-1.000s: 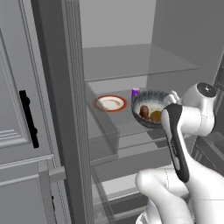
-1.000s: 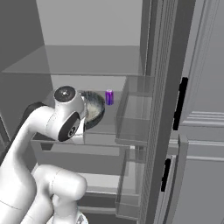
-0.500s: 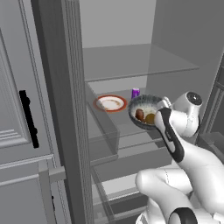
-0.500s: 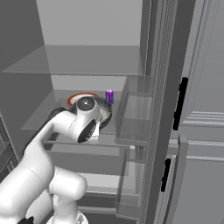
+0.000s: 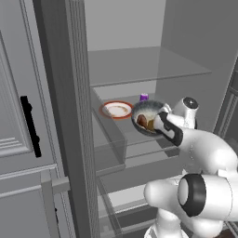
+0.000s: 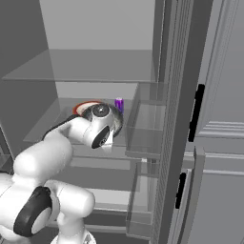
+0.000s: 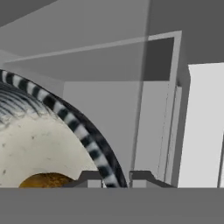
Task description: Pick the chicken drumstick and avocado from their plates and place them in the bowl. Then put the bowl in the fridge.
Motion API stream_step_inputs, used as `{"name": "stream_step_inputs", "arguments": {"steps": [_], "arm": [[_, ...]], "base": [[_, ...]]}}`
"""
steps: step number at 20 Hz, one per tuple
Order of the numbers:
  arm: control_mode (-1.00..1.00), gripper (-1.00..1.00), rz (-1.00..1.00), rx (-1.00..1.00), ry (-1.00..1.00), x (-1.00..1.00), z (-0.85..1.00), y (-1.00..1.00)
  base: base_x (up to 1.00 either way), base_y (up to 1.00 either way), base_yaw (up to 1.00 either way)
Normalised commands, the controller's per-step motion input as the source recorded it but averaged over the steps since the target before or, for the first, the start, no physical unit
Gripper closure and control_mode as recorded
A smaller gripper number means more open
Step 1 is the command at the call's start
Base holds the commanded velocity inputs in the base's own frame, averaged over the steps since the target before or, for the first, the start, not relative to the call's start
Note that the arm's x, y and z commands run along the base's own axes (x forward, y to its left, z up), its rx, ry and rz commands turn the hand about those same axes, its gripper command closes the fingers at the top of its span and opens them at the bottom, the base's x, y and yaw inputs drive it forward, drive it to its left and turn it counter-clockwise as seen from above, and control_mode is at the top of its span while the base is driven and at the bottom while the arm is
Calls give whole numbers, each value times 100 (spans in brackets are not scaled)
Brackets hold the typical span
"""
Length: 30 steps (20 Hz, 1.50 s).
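The fridge (image 5: pixel 186 56) stands open, with a grey inside and clear glass shelves, and a white cabinet door (image 5: pixel 18 139) with a black handle is at its left. The white arm (image 5: pixel 204 153) reaches into the middle shelf. There the bowl (image 5: pixel 148 117) is held a little tilted, near a white plate with a red rim (image 5: pixel 116 109) and a small purple thing (image 5: pixel 144 97) behind it. The hand (image 7: pixel 117 178) is almost closed, its two fingertips pinching the striped rim of the bowl. Inside the bowl lie the reddish-brown chicken drumstick (image 5: pixel 142 122) and the yellowish avocado (image 7: pixel 43 180), close together on the pale bottom.
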Motion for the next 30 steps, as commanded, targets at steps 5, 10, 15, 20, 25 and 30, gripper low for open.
{"name": "stream_step_inputs", "arguments": {"steps": [5, 10, 15, 20, 25, 30], "arm": [[-100, 100, 0, 0, 3, 45, -13, 0], [-100, -100, 0, 0, -9, -7, 5, 0], [-100, -100, 0, 0, -28, -52, 14, 0], [-100, -100, 0, -2, -41, -78, 47, 17], [-100, -100, 4, -8, -2, -89, 99, 41], [-100, -100, 7, -7, 7, -100, 100, 15]], "base": [[0, 0, 0], [0, 0, 0], [0, 0, 0], [0, 0, 0], [0, 0, 0], [0, 0, 0]]}}
